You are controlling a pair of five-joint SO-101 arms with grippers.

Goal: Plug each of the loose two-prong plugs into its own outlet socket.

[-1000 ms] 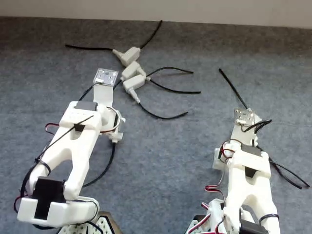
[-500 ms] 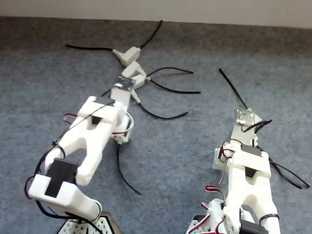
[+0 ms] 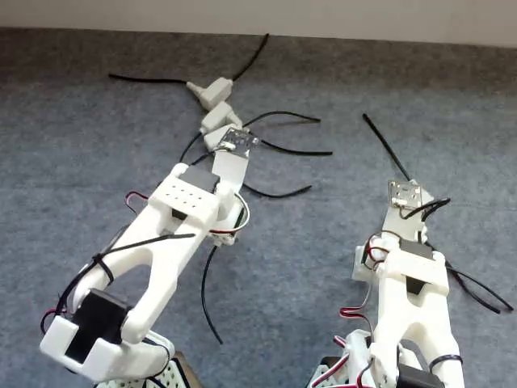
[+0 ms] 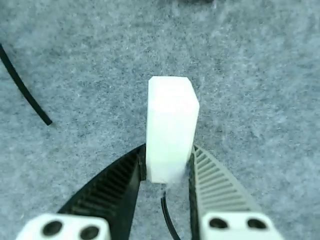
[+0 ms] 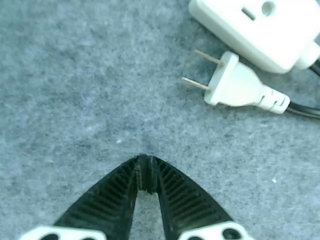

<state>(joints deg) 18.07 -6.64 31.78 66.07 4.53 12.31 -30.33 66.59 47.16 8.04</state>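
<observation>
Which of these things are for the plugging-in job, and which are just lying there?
For the job: two-prong plug; outlet socket; white piece pinched in the left gripper; another white piece with its black cord.
Just lying about: grey carpet; loose black cord end.

Lit brightly and evenly from overhead, with no hard shadows; only a faint, soft shadow beneath the plug. Glares almost featureless on the white block.

The carpet is grey, rough cloth. The plug and socket are smooth, slightly glossy white plastic; the prongs are bare metal.
</observation>
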